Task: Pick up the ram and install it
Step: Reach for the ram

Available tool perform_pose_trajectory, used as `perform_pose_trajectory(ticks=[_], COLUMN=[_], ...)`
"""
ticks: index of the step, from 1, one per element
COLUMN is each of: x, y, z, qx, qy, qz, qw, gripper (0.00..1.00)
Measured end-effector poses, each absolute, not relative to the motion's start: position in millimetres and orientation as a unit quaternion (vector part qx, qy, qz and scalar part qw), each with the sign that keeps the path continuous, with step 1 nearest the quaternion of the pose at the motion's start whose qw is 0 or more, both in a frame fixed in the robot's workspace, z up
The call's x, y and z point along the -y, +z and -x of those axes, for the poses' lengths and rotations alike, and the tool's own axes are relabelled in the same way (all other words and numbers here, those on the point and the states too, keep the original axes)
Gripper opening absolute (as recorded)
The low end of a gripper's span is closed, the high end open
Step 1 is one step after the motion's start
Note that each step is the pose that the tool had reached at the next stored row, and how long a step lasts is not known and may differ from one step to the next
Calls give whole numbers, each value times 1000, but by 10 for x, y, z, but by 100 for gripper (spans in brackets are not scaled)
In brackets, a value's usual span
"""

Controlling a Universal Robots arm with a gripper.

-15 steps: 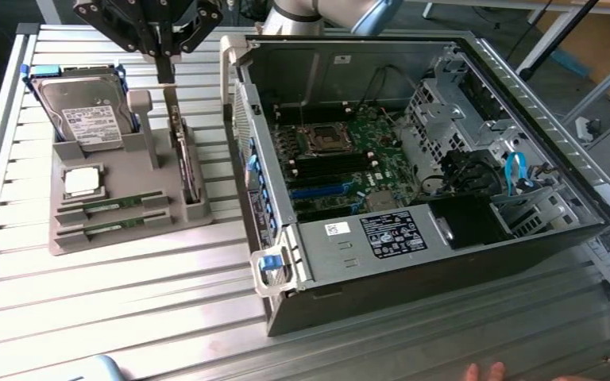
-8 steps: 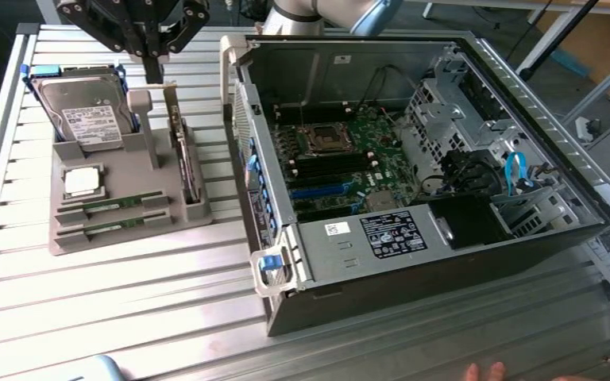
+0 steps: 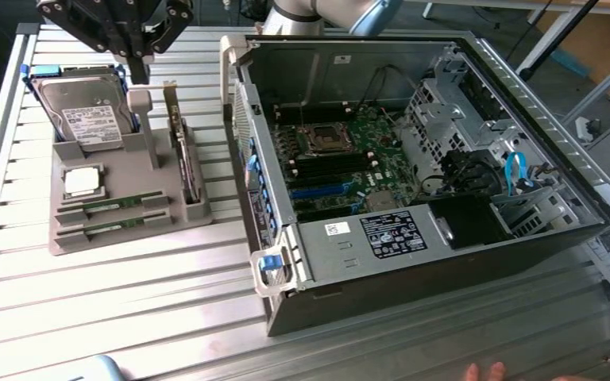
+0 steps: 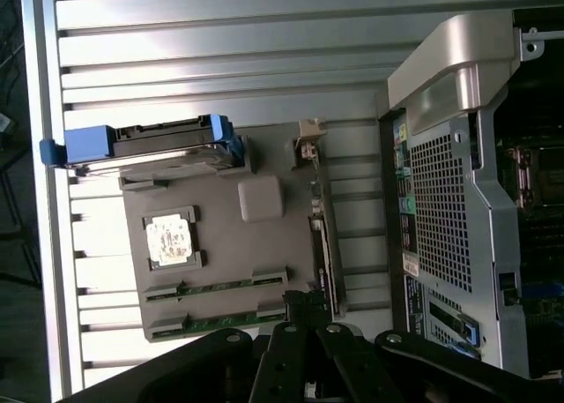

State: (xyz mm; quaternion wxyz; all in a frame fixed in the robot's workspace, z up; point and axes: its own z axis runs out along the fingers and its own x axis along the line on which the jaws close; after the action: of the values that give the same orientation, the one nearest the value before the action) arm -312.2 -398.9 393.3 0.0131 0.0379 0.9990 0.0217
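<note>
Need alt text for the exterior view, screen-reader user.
A robot arm's shut gripper hangs above a gray parts holder on a metal table, where two ram sticks lie in slots beside a processor chip, hard drive and expansion card. An open computer case lies to the exterior view's right, motherboard exposed.

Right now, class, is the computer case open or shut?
Open: the computer case lies on its side with no panel, the motherboard exposed inside.

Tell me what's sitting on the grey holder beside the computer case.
A hard drive, a processor chip, two ram sticks lying flat and an upright expansion card. What's under the hard drive is covered.
</note>
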Motion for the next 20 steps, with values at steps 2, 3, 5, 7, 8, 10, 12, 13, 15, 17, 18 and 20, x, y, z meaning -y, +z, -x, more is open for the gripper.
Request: perform_pose_trajectory(ticks=[2,3,5,7,8,10,12,13,15,17,18,20], x=[3989,3989,3989,3989,3990,3989,3990,3990,3989,3989,3989,3989], y=[3933,3933,3933,3933,3933,3933,3933,3933,3933,3933,3933,3934], z=[3152,3173,3203,3234,3247,3278,3310,3326,3357,3389,3406,3439], qx=[-999,-999,-999,-999,-999,-999,-999,-999,-999,-999,-999,-999], qy=[22,22,22,22,22,22,22,22,22,22,22,22], qz=[-38,-38,-38,-38,-38,-38,-38,-38,-38,-38,-38,-38], qw=[13,13,13,13,13,13,13,13,13,13,13,13], gripper=[11,11,11,11,11,11,11,11,11,11,11,11])
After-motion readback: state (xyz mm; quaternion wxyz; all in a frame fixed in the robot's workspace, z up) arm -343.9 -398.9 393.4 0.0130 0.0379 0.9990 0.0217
